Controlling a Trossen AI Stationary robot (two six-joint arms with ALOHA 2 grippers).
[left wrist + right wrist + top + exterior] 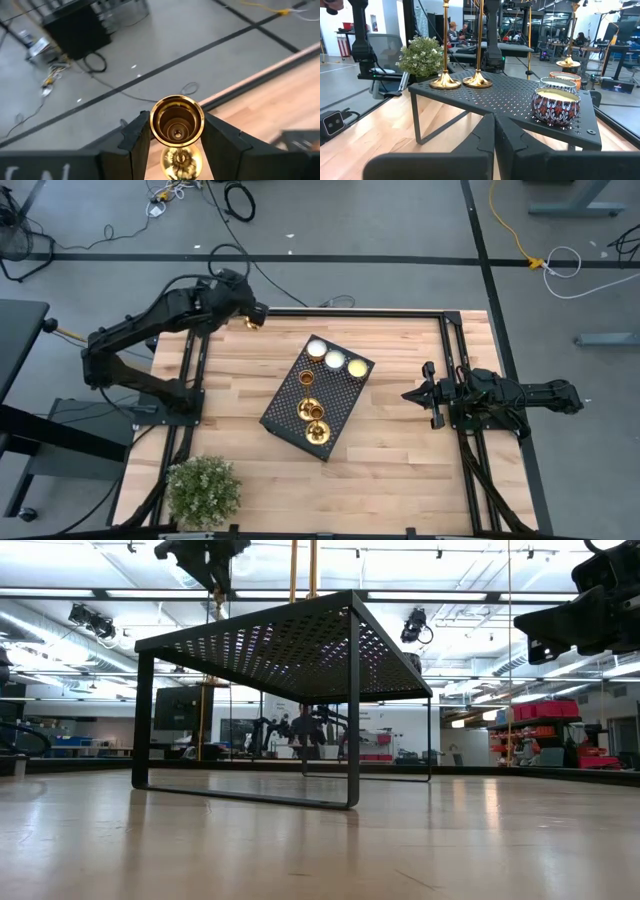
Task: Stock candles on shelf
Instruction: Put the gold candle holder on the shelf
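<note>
Overhead, the left gripper (255, 315) hangs at eleven o'clock from the shelf (340, 412), well apart from it near the table's far edge, its fingers pinching a gold candlestick (250, 321). Two more candlesticks (316, 430) stand on the shelf, one at its six o'clock end, one near its middle, and three candle tins (335, 359) sit at twelve o'clock. Judged from this, the carry is in hand; next comes lowering the piece upright onto bare mesh. The right gripper (410, 395) waits at three o'clock, fingers pressed together. Only the left wrist view shows the candlestick's hollow cup (177, 121); only the right wrist view shows the tins' patterned sides (555, 109)
</note>
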